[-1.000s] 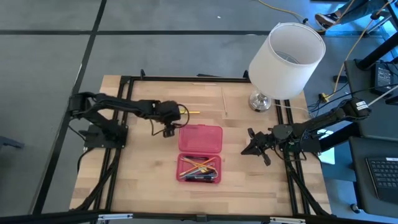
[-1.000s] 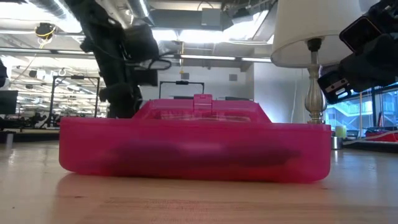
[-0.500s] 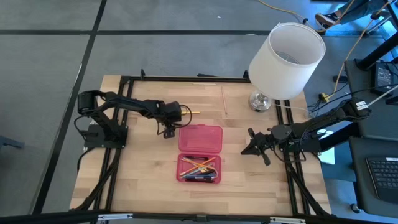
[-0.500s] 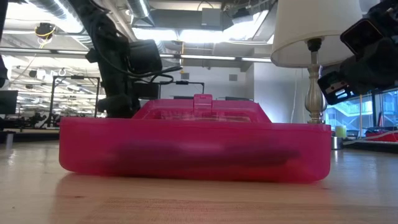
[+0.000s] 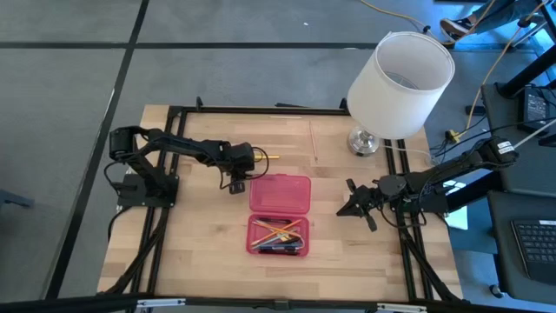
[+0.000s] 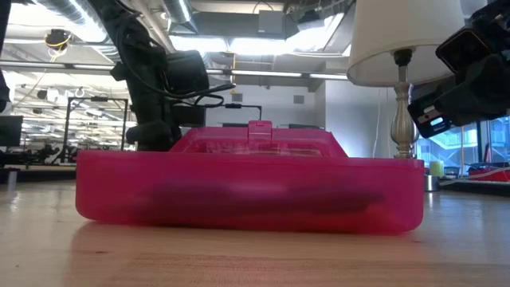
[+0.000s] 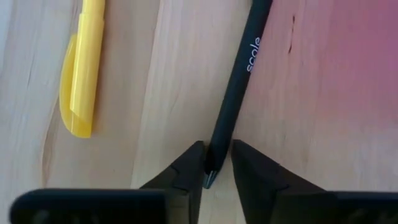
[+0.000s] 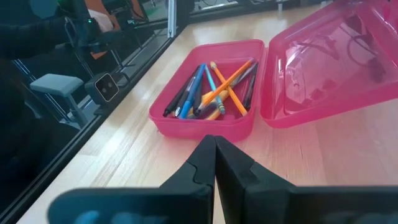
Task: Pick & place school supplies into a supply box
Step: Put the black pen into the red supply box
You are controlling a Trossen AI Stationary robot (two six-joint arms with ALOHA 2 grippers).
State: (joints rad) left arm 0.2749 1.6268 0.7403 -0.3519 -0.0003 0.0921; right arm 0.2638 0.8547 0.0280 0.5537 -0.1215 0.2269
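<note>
The supply box is a pink case lying open, its lid (image 5: pixel 280 193) flat and its tray (image 5: pixel 278 235) holding several coloured pens and pencils (image 8: pixel 214 90). On the wood beside the lid's left edge lies a black pen (image 7: pixel 239 81), and my left gripper (image 7: pixel 217 165) is closing on it. A yellow pen (image 7: pixel 81 74) lies a little farther off, by the gripper (image 5: pixel 233 181). My right gripper (image 5: pixel 352 207) hovers shut to the right of the box, holding nothing. My left gripper is about to pinch the black pen between its two fingers, close to its pointed end (image 7: pixel 214 155). The fingers come from above, pointing down, and lie across the pen. The pen lies flat on the table along the lid's edge.
A lamp with a white shade (image 5: pixel 401 83) and a metal foot (image 5: pixel 363 142) stands at the far right. A thin wooden stick (image 5: pixel 314 143) lies near the far edge. A black frame (image 5: pixel 261 110) runs round the table top.
My left arm has drawn its shoulder in and gone down a little toward the table beside the lid. The box, the pens and my right arm have kept still.
</note>
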